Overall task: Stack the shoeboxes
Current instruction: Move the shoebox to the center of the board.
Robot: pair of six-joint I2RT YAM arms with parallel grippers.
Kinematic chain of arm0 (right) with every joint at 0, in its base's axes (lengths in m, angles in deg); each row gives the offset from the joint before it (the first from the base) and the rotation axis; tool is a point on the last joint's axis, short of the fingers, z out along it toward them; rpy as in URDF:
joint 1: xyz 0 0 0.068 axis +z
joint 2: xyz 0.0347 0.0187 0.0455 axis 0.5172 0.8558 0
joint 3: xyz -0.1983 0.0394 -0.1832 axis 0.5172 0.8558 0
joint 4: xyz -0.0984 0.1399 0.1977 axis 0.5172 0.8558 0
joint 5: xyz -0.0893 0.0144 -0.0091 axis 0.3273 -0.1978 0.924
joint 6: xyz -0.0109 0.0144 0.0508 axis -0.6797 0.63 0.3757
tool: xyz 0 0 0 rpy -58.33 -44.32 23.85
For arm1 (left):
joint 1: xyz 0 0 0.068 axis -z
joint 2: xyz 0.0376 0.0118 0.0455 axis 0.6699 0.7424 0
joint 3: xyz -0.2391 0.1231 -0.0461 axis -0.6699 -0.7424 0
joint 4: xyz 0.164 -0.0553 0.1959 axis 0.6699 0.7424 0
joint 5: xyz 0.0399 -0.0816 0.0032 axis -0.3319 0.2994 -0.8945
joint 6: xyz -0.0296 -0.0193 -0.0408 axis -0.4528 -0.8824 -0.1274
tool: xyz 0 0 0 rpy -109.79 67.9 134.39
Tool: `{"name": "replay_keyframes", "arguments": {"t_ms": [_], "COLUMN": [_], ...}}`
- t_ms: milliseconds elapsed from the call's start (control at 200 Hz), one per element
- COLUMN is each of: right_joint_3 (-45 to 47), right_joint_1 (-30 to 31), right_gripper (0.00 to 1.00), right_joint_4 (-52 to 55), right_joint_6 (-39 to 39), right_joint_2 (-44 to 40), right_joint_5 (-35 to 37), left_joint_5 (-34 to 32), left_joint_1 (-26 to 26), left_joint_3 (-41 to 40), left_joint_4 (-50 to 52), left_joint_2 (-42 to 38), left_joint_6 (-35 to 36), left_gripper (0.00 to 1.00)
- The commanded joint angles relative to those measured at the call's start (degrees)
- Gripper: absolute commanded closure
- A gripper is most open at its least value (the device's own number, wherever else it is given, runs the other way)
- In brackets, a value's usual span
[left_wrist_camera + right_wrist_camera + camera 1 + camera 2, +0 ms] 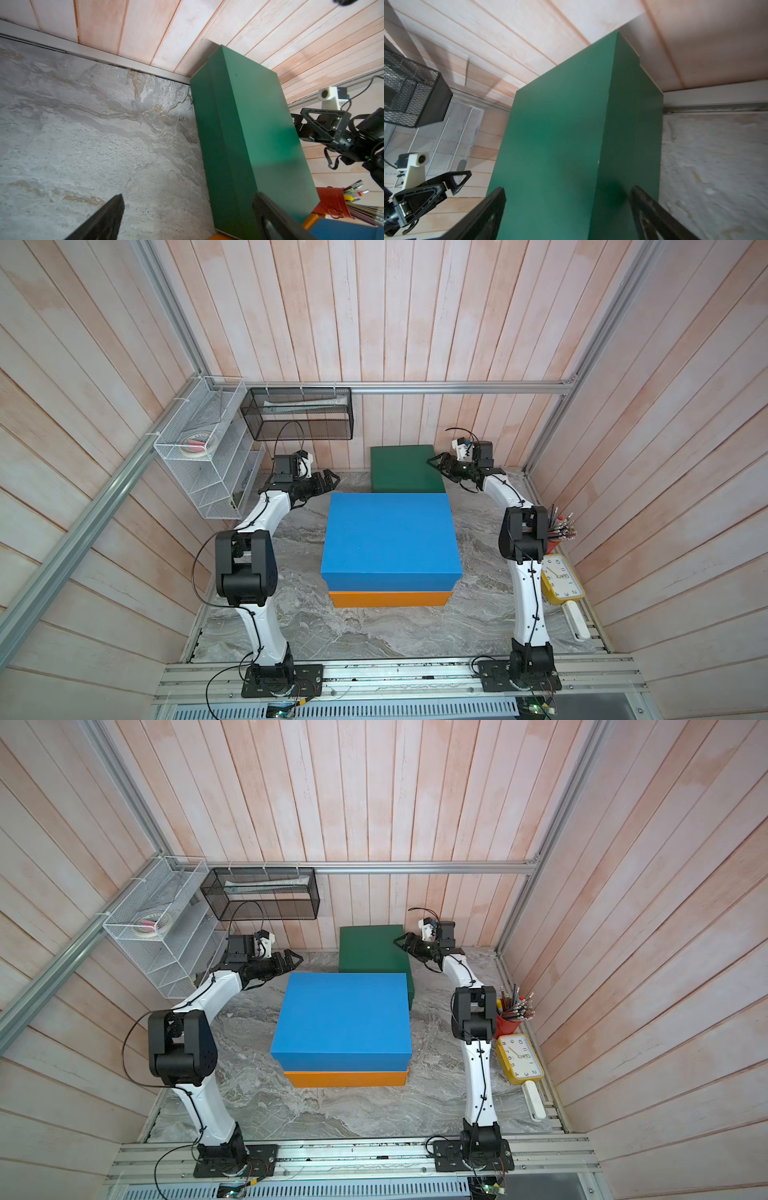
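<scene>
I run this rig in a lab mock-up — plank walls on aluminium framing, robot arms bolted to a rail.

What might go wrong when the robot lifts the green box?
1. The green box is wide, and the left pincer and right pincer are only open near it. Squeezed between two arms, it might slip.
2. Lifted too low, it could shove the blue box off the orange box.
3. The right arm's elbow is close to the red pencil cup and might knock it.
</scene>
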Motion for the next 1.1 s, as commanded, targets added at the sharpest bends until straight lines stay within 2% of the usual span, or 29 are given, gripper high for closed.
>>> {"name": "replay_keyframes", "arguments": {"t_ms": [0,215,445,690,1095], "right_joint_3": [0.0,3.0,9.2,7.2,8.1], "right_joint_1": [2.0,3.7,1.5,2.8,2.9], "right_gripper": [0.04,0.04,0.04,0.02,0.02], "right_joint_4": [-1.7,-4.9,-13.3,-14.1,-12.1], "right_joint_6": [2.3,4.9,10.7,10.9,8.9], "right_joint_2": [1.6,0.2,-1.5,0.7,0.3], "right_joint_5": [-0.2,2.5,1.9,0.1,3.3], "left_joint_5": [0.9,1.8,4.2,8.7,13.3], "left_joint_1": [0.1,0.1,0.1,0.3,0.8], "left_joint_3": [1.0,0.8,5.2,9.4,10.2], "left_joint_4": [-2.9,-6.2,-6.7,-10.6,-16.7], "left_joint_2": [1.8,3.9,8.5,14.1,18.0], "left_joint_6": [-2.3,-4.4,-5.8,-10.8,-14.2], "left_gripper": [0.00,0.00,0.00,0.00,0.00]}}
